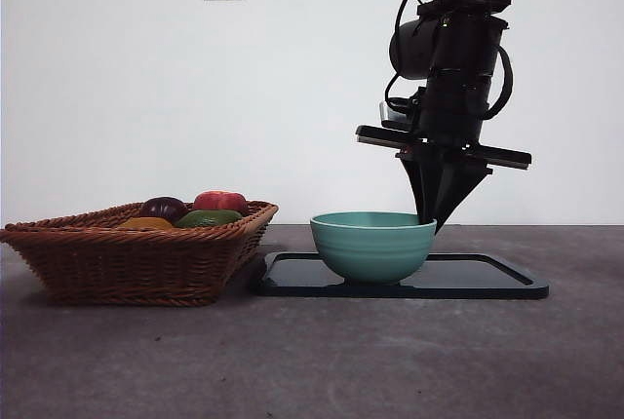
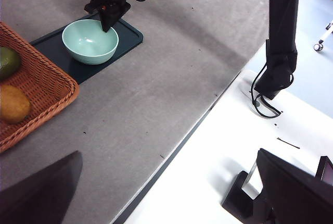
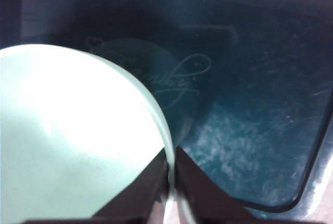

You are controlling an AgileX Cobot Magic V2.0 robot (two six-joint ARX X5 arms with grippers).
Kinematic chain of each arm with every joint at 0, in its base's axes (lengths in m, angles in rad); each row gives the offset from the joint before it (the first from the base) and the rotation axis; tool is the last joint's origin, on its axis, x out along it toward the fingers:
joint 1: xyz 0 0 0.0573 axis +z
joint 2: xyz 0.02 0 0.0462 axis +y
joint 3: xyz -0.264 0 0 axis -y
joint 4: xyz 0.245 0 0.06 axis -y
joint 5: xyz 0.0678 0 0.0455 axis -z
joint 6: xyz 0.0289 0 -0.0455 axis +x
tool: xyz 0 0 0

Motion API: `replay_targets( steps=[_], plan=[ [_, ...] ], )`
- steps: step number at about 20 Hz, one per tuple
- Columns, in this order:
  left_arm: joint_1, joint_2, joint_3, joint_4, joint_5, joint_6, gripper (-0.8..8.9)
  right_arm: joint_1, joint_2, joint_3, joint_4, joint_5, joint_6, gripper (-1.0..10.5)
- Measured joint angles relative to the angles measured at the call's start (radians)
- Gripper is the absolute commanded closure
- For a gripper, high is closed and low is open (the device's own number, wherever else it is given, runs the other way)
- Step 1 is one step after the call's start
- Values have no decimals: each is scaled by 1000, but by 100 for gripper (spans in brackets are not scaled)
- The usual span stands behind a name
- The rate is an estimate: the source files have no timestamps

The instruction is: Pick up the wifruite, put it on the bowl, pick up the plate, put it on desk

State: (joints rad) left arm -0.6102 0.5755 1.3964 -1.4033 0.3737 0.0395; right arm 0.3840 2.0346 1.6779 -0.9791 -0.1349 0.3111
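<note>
Here, the bowl [image 1: 373, 244] is seen at the middle of the front view, standing on a flat dark tray [image 1: 492, 283] on the worktop [image 1: 312, 361]. The right hand [image 1: 432, 216] is set down at the bowl's right rim. In the right wrist view, the rim is pinched between the two black jaws, one jaw inside the bowl and one outside, so the hand is nearly closed on the bowl's wall.

The wifruite [image 2: 13, 104] is seen at the left edge of the left wrist view, lying in the woven basket [image 1: 136, 258]. A green fruit [image 1: 208, 217], a dark purple fruit [image 1: 163, 209] and a red fruit [image 1: 221, 202] are also kept in the basket. The bowl looks empty inside, so it is judged that the fruit has not yet been put in it. That step is left to do, and so is the moving of the bowl, which is likely the plate that is meant.

The left hand [image 2: 166, 203] is held far from the things. Only two dark jaw tips are shown at the bottom corners of its own view, wide apart, with nothing between them.

In the front view the wifruite is mostly hidden by the basket wall. The right wrist view is blurry and glary, and the bowl's bottom cannot be made out there.
</note>
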Motion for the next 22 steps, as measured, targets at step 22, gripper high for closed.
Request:
replay_targets(
  steps=[22],
  plan=[
    [0, 0, 0, 0, 0, 5, 252, 285, -570, 9, -354, 50, -79, 940]
  ],
)
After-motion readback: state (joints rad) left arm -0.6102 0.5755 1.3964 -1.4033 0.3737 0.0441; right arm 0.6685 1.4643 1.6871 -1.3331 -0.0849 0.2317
